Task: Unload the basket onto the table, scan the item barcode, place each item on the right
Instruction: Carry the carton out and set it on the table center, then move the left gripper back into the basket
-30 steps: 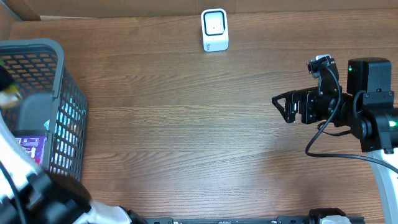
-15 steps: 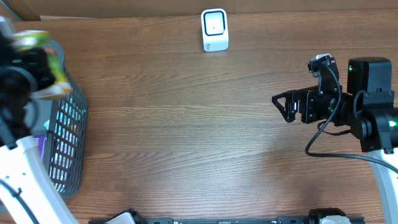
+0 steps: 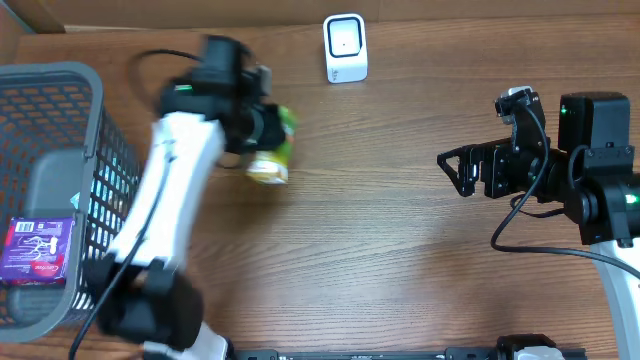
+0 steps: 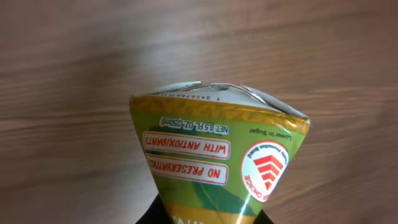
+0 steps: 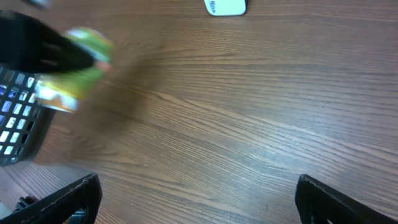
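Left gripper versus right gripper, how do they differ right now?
The left gripper is shut on the carton; the right gripper is open and holds nothing. The left gripper is between the basket and the scanner; the right gripper is at the table's right side. Both hang above the table.

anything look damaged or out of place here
The green drink container in the left pincer looks squashed: it narrows sharply toward the grip, and its silver far rim looks bent into angles. Nothing else stands out.
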{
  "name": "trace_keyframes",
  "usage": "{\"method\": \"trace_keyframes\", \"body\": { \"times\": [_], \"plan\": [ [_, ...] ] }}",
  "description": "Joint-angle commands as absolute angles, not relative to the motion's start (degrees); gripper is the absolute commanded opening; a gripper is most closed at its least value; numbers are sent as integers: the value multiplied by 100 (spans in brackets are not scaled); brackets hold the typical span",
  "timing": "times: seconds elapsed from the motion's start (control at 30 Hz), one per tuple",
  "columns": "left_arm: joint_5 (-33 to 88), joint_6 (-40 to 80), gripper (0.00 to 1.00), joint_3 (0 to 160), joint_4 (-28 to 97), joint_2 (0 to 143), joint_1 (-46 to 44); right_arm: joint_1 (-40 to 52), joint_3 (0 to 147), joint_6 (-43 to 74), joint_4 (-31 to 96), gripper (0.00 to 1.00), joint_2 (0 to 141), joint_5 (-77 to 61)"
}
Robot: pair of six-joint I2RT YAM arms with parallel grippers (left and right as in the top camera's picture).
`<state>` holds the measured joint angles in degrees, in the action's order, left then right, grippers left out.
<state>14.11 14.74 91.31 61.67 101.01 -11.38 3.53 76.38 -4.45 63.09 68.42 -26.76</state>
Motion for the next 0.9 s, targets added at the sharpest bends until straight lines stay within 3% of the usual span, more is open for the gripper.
{"method": "trace_keyframes", "body": {
  "times": [0.0, 0.2, 0.27, 0.37, 0.77, 0.8, 0.83, 0.87],
  "plan": [
    [1214, 1938, 4, 8982, 5800, 10750, -1706, 379, 7758, -429, 6296, 100, 6827, -2709],
    [1203, 2115, 6, 8982, 5387, 11815, -2294, 379, 7758, -429, 6337, 100, 6827, -2709],
    [1205, 2169, 19, 8984, 5365, 11874, -2333, 379, 7758, -429, 6337, 100, 6827, -2709],
    [1210, 2187, 59, 9133, 5492, 11828, -2314, 379, 7758, -429, 6333, 100, 6827, -2709],
    [537, 1599, 64, 12711, 8023, 11369, -1767, 379, 7758, -429, 6377, 100, 6827, -2709],
    [456, 1533, 75, 13047, 8230, 11236, -1627, 379, 7758, -429, 6381, 100, 6827, -2709],
    [403, 1520, 100, 13290, 8385, 11113, -1483, 379, 7758, -429, 6388, 100, 6827, -2711],
    [357, 1516, 99, 13489, 8532, 10986, -1310, 379, 7758, -429, 6396, 100, 6829, -2711]
  ]
}}
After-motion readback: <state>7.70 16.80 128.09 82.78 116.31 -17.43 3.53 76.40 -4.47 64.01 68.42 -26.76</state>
